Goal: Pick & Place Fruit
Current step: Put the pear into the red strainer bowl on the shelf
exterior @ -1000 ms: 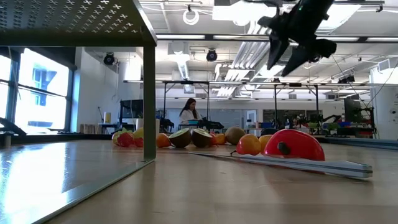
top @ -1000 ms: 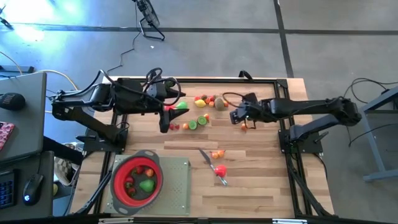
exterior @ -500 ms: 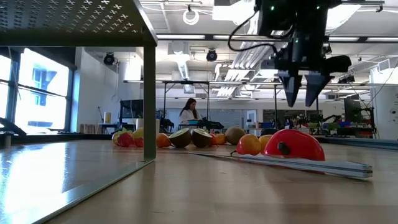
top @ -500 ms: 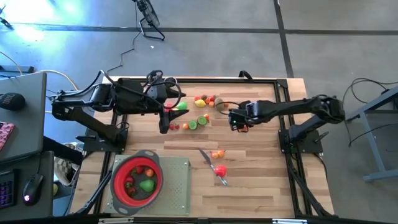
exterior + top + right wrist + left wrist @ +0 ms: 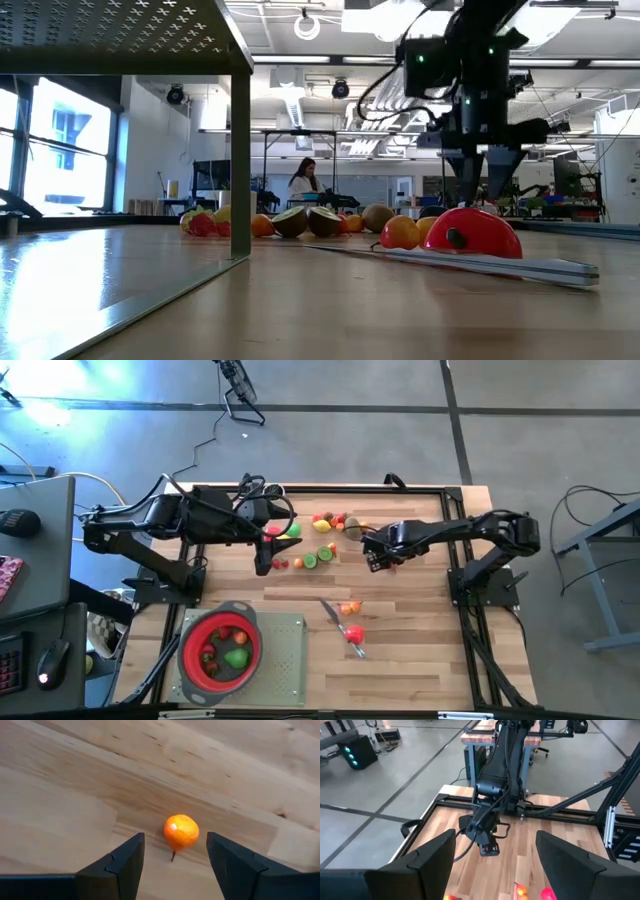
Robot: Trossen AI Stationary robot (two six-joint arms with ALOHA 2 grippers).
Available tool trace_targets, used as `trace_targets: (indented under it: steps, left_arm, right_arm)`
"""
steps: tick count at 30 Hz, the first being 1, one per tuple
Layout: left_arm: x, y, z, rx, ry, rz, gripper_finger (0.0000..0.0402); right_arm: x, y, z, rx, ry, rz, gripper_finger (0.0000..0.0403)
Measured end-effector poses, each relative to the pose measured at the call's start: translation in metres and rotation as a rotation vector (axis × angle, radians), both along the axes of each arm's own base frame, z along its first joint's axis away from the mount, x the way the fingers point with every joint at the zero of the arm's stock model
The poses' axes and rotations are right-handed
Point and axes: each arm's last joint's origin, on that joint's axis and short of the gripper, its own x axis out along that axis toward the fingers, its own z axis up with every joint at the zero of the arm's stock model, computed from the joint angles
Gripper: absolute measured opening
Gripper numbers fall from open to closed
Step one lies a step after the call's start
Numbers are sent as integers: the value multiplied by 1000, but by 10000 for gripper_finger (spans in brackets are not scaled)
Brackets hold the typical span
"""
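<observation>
No legible text or labels

place: robotics lab | floor: grey concrete (image 5: 520, 450) | bench: wood table (image 5: 420, 660) in black frame | beyond: open hall, ceiling ducts (image 5: 330, 70), more rigs, 1 seated person (image 5: 303, 182)

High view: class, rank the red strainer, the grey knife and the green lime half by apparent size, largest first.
1. Red strainer, clearly largest.
2. Grey knife, long but slim.
3. Green lime half, smallest.
</observation>
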Motion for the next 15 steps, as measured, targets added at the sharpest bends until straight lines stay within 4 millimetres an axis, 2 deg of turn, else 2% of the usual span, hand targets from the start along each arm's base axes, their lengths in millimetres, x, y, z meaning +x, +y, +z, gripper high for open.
trace_targets:
  steps: [4, 8, 15]
  left_arm:
    - [0, 0, 0, -4, 0, 0, 271]
    - [0, 0, 0, -3, 3, 0, 271]
    - [0, 0, 0, 3, 4, -2, 271]
  right_arm:
    - [-10, -3, -17, 45, -2, -24, 207]
    - [-12, -2, -33, 60, -67, -21, 207]
    - [-13, -1, -45, 30, -138, -47, 207]
